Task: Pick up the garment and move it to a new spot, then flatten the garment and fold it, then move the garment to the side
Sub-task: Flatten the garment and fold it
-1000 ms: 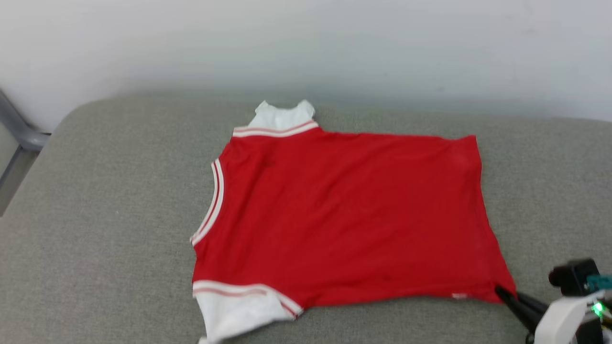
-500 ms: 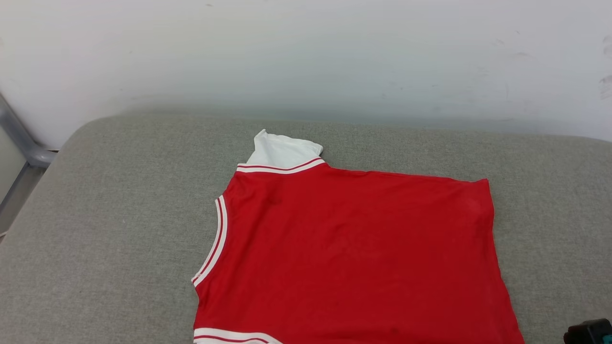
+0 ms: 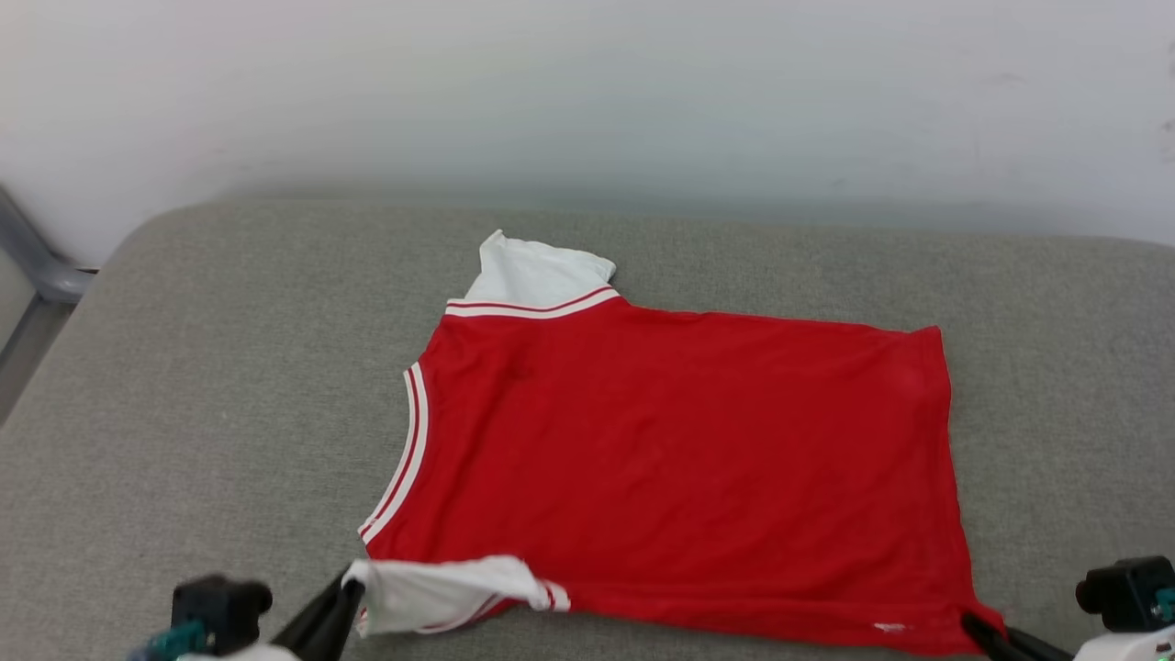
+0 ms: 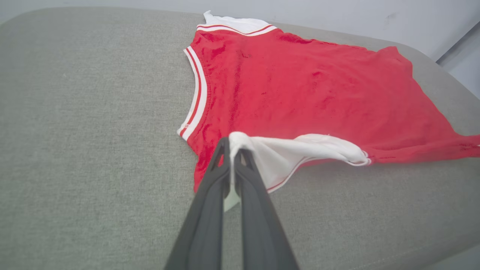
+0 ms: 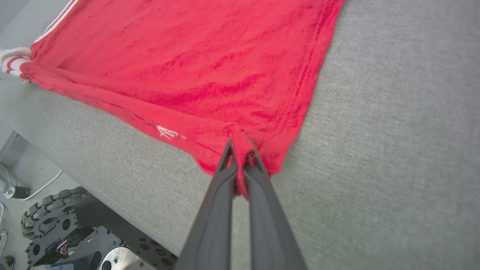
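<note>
The garment, a red jersey with white sleeves and striped trim, lies spread plain face up on the grey cushion. Its neck faces left, its hem right. My left gripper at the lower left is shut on the near white sleeve, which is pulled up and bunched. The left wrist view shows that gripper pinching the white sleeve. My right gripper at the lower right is shut on the near hem corner. In the right wrist view that gripper clamps the red corner of the garment.
A pale wall rises behind the cushion. A grey metal frame stands at the far left. Below the cushion's front edge, the right wrist view shows my wheeled base on the floor.
The head camera tipped up and back down. My left gripper has come into view shut on the near sleeve, which now stands lifted and drawn left. The right gripper still holds the hem corner.
</note>
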You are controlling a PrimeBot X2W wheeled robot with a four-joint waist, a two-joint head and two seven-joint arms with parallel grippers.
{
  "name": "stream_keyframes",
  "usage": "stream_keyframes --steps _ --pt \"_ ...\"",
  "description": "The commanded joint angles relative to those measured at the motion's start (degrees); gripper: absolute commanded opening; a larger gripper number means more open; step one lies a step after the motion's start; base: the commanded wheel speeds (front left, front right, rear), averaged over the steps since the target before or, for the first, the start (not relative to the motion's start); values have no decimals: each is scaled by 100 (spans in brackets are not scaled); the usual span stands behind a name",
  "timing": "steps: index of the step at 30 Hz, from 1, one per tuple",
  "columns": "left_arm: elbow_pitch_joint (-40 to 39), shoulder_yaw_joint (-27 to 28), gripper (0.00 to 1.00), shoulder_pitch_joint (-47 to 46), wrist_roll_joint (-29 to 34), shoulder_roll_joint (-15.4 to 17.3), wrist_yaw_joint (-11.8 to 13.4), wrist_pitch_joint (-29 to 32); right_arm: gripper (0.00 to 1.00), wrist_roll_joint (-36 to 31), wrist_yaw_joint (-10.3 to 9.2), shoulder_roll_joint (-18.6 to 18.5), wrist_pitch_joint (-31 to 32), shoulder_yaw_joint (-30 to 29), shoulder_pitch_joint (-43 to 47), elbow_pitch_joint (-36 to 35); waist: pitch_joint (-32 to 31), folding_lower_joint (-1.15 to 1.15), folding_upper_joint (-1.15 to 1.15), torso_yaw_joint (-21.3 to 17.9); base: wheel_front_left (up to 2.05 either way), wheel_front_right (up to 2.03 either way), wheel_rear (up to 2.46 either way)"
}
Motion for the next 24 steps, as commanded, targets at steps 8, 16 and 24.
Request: stream_keyframes --steps 8,16,24 --pt "359 -72 0 -1603 228 206 -531 483 0 -19 -4 46 213 -138 -497 -222 453 -1 0 -169 0 0 0" --pt "1270 -228 0 -3108 303 120 -971 874 0 59 -4 78 376 -38 -1304 -25 1113 -1 0 -355 0 0 0" --pt "2364 -467 0 -3917 351 -59 -1154 812 0 -106 -5 188 207 304 -2286 512 1618 -1 0 -475 0 0 0"
